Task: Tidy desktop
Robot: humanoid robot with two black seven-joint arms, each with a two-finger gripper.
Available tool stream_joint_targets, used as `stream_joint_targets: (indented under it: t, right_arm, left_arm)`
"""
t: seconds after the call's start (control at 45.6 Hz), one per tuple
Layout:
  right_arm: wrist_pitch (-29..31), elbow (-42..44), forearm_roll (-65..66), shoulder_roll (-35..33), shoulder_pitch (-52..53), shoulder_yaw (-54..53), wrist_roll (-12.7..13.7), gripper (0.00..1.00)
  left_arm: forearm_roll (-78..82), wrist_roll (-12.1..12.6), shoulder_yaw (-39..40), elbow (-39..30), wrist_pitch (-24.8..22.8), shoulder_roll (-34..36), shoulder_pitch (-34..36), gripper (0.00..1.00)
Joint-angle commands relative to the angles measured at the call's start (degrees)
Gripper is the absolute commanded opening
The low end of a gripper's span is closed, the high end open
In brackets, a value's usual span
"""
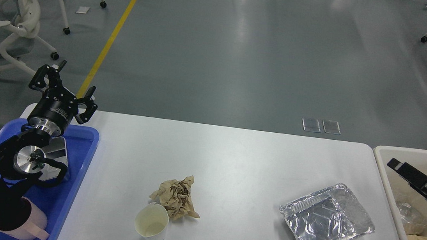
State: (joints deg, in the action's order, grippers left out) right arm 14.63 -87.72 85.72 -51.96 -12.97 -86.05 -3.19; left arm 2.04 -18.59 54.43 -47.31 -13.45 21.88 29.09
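Three loose items sit on the desktop: a cream paper cup, seemingly empty, touching crumpled brown paper, and an empty, wrinkled foil tray farther right. At left, a blue tray holds a steel tin and pink mug behind the left gripper, fingers spread. The right gripper over a beige bin is unreadable.

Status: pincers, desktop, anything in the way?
Left pincer open, empty, above blue tray. Right pincer over bin, state unclear. Desktop holds cup, crumpled paper, foil tray. No obstruction.
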Motion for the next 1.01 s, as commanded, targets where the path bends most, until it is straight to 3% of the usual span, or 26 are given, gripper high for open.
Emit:
stream_joint_targets:
  t: [0.0,0.263,0.417,0.57,0.702,0.987]
  right_arm:
    - [-2.7,-3.2,7.2,-4.4,-4.9,-0.3,-0.1,1.0]
    - [-7.4,-5.6,33.4,-10.2,-14.7,-0.1,-0.1,1.0]
    - [-8.2,-5.5,33.5,-20.5,-18.4,-0.1,-0.8,1.0]
    - [-12.9,-4.9,33.8,-26.4,-17.9,-0.1,-3.5,1.0]
    - [-14.7,-4.7,33.7,-33.0,-18.8,0.3,-3.5,1.0]
    - [-14.1,-4.6,32.9,-33.9,-18.8,0.4,-3.5,1.0]
  left_arm:
    - [0.0,0.7,-0.1,-0.1,1.2,-1.0,-0.3,0.96]
    - [0.0,1.9,-0.2,-0.1,3.6,-1.1,-2.0,0.96]
    - [0.0,2.8,-0.1,-0.1,6.3,-1.3,-2.1,0.96]
    - [-0.1,2.8,-0.1,-0.2,6.2,-2.5,-3.2,0.96]
    - [-0.2,2.5,0.0,-0.2,5.6,-2.8,-3.3,0.96]
    - [-0.2,2.7,-0.1,-2.7,5.9,-4.1,-4.2,0.96]
